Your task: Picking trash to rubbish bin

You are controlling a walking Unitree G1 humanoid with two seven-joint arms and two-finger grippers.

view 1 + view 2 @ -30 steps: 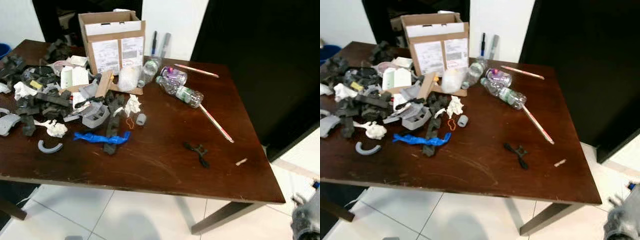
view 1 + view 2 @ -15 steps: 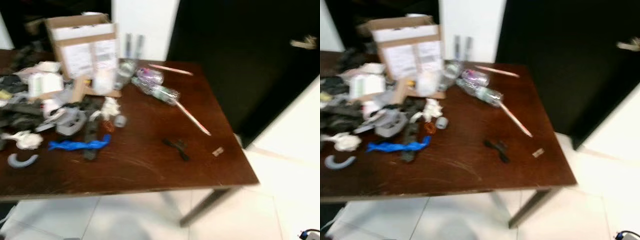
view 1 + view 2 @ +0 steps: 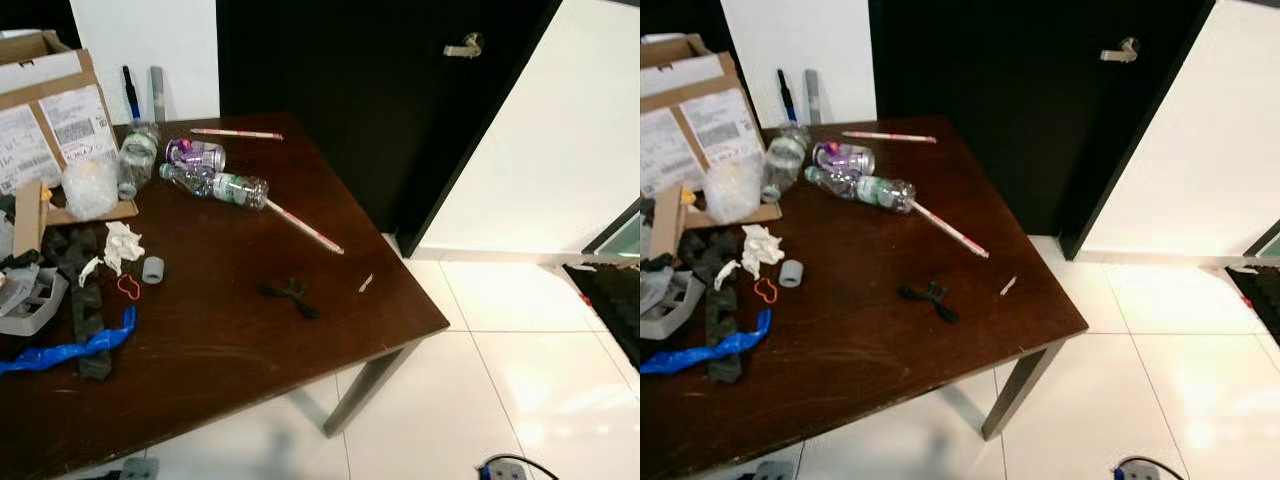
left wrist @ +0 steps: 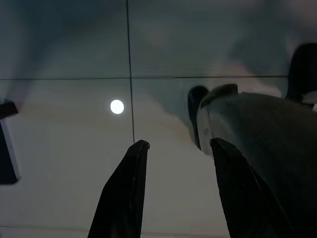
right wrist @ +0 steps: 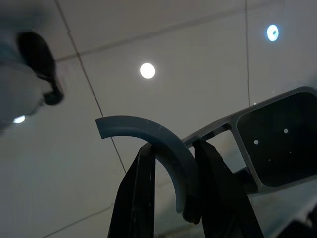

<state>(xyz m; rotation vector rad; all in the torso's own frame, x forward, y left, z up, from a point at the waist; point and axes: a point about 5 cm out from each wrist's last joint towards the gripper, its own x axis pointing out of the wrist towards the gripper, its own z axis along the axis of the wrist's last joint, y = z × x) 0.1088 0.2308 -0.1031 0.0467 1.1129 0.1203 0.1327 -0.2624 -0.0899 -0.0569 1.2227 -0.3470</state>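
Note:
My right gripper (image 5: 174, 146) is shut on a grey-blue curved plastic piece (image 5: 148, 130), held above the pale tiled floor in the right wrist view. The left gripper (image 4: 179, 144) hangs open over the floor tiles with nothing between its fingers. On the dark wooden table (image 3: 330, 330) lies trash: a clear plastic bottle (image 3: 215, 185), a purple drink can, crumpled white paper (image 3: 120, 243), a blue plastic strip (image 3: 70, 348), a small black piece (image 3: 290, 297) and a long pink stick (image 3: 300, 225).
A cardboard box (image 3: 45, 110) stands at the table's far left, with grey foam bits before it. A black door (image 3: 380, 80) is behind the table. White tiled floor (image 3: 520, 370) spreads to the right, with a cable (image 3: 505, 468) near the bottom edge.
The whole picture has shifted left, so the camera has turned right. More of the door and the white floor has come into view. The things on the table lie as before.

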